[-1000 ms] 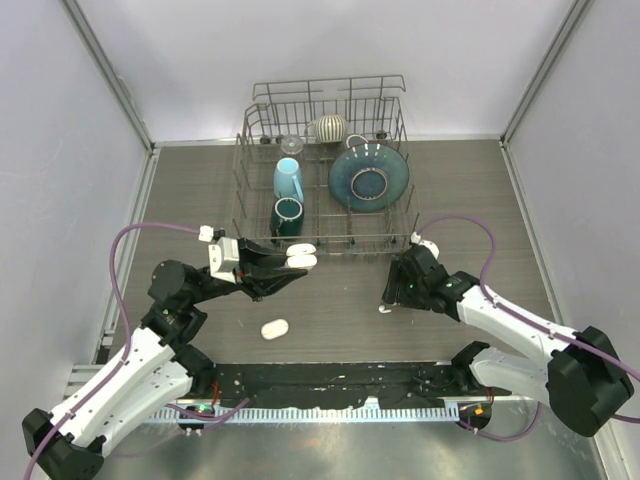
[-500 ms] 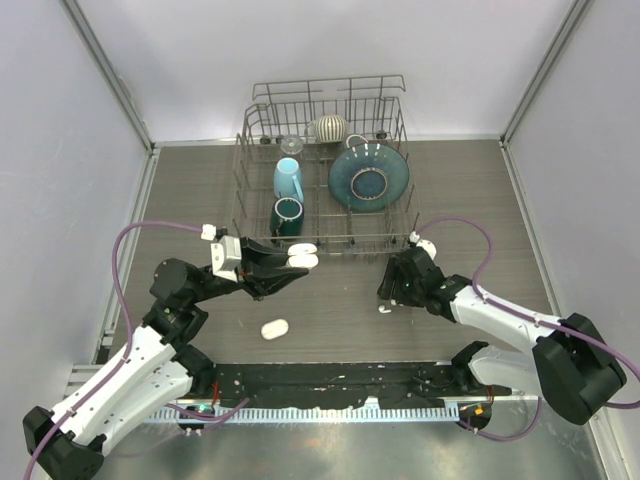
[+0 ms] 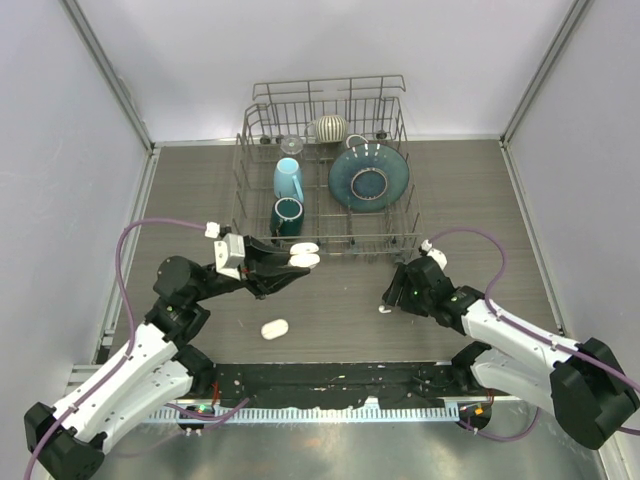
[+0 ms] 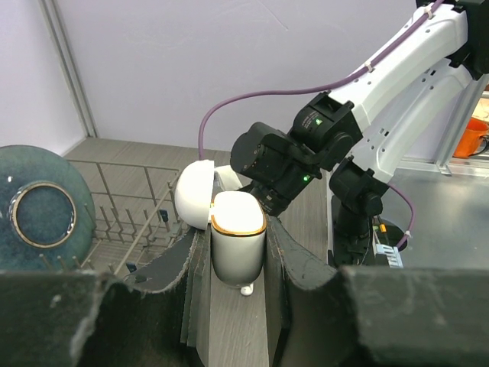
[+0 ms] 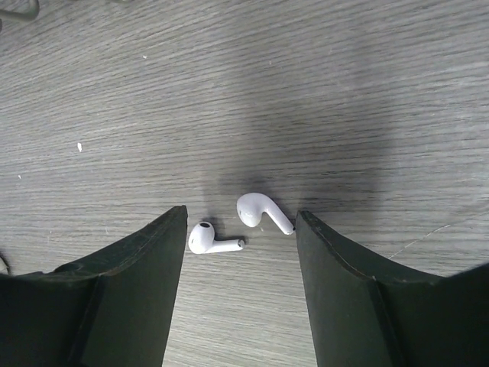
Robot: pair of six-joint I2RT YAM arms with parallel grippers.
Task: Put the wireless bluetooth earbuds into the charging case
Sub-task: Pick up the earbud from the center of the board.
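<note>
My left gripper (image 3: 297, 262) (image 4: 238, 232) is shut on the charging case (image 4: 238, 245) (image 3: 304, 260), a white shell with a gold rim. It is held above the table with its lid (image 4: 193, 193) flipped open to the back. Two white earbuds (image 5: 208, 238) (image 5: 256, 209) lie side by side on the wood table. My right gripper (image 5: 241, 214) (image 3: 392, 300) stands open just over them, one finger on each side, touching neither. The top view shows only one small white earbud (image 3: 384, 310) at the right gripper's tip. One earbud (image 4: 246, 290) peeks out below the case.
A wire dish rack (image 3: 325, 235) stands at the back, holding a blue plate (image 3: 368, 178), two mugs (image 3: 288, 180) and a striped bowl. Its front edge is close behind the held case. A second white case (image 3: 274, 328), closed, lies on the table near my left arm.
The right gripper has turned slightly while staying open over the earbuds. The left gripper keeps the open case almost still.
</note>
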